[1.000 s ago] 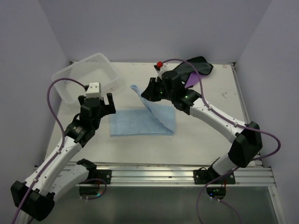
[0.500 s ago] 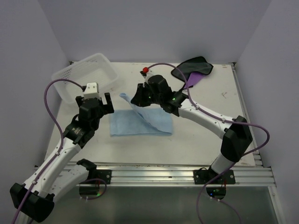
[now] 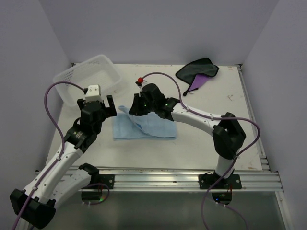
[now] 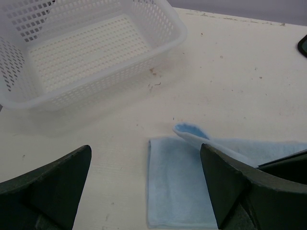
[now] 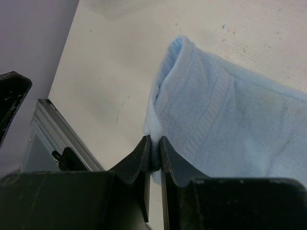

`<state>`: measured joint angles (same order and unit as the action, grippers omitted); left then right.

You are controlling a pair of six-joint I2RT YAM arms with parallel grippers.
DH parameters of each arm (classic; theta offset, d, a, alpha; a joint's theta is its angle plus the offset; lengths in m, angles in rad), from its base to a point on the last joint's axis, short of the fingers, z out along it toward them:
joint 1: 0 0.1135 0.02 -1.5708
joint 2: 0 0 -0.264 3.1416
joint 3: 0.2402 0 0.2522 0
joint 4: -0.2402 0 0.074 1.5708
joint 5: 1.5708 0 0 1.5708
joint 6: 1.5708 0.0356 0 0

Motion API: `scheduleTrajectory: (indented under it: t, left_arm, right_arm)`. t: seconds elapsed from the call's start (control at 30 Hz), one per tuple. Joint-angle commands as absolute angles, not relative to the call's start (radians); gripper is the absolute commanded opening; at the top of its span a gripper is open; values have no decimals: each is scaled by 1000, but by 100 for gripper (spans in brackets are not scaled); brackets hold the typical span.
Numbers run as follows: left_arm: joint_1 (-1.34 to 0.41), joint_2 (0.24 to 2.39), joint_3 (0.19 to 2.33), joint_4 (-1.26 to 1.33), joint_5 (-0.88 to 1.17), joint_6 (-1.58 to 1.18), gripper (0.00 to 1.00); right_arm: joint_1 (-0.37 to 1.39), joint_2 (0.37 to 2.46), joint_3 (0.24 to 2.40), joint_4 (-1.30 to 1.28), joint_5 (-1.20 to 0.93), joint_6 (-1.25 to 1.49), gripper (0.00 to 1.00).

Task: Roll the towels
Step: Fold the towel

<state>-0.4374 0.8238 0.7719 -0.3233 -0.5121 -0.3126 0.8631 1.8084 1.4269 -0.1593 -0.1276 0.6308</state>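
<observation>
The light blue towel (image 3: 152, 128) lies flat in the middle of the table. Its right part is folded back over itself toward the left. My right gripper (image 3: 133, 107) is shut on that lifted edge, well above the towel's left half. The right wrist view shows the jaws (image 5: 154, 143) pinching the blue cloth (image 5: 225, 115), which curls into a fold beyond them. My left gripper (image 3: 97, 104) hangs open just left of the towel, with nothing between its fingers (image 4: 57, 177); the towel's left edge (image 4: 175, 187) lies ahead of it. The purple and dark towel (image 3: 197, 72) lies crumpled at the back right.
A white lattice basket (image 3: 86, 76) stands at the back left, close beyond my left gripper and seen as a basket (image 4: 96, 52) in the left wrist view. The right arm (image 3: 201, 120) stretches across the table's middle. A metal rail (image 3: 182, 177) runs along the near edge.
My right gripper has carried the blue towel's edge leftward and lower, folding it over the rest. The left arm has hardly moved.
</observation>
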Motion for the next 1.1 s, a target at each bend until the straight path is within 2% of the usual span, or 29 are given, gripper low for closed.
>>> scheduleTrajectory:
  t: [0.0, 0.33, 0.43, 0.5, 0.67, 0.7, 0.77, 0.9, 1.07]
  left_arm:
    - [-430, 808, 778, -304, -537, -314, 99]
    - [-430, 805, 775, -302, -525, -310, 100]
    - [-430, 804, 773, -299, -522, -310, 97]
    - [-429, 805, 773, -301, -526, -310, 100]
    - [-430, 805, 773, -299, -523, -311, 100]
    - [-430, 805, 773, -299, -522, -311, 100]
    - [-430, 807, 773, -299, -520, -311, 100]
    - [-430, 808, 773, -299, -522, -311, 100]
    - [-430, 805, 773, -301, -526, -311, 100]
  right_arm:
    - [882, 1827, 1496, -92, -160, 655, 0]
    - [911, 1927, 1534, -64, -219, 684, 0]
    - [922, 1960, 1545, -63, -241, 693, 0]
    - [930, 1982, 1548, -58, -253, 696, 0]
    - [939, 2020, 1565, -64, -288, 698, 1]
    - [939, 2026, 1568, -69, -297, 698, 5]
    - [940, 2031, 1566, -49, -328, 699, 25]
    - [939, 2029, 1569, -49, -339, 703, 36]
    - [939, 2026, 1572, -55, -351, 716, 38]
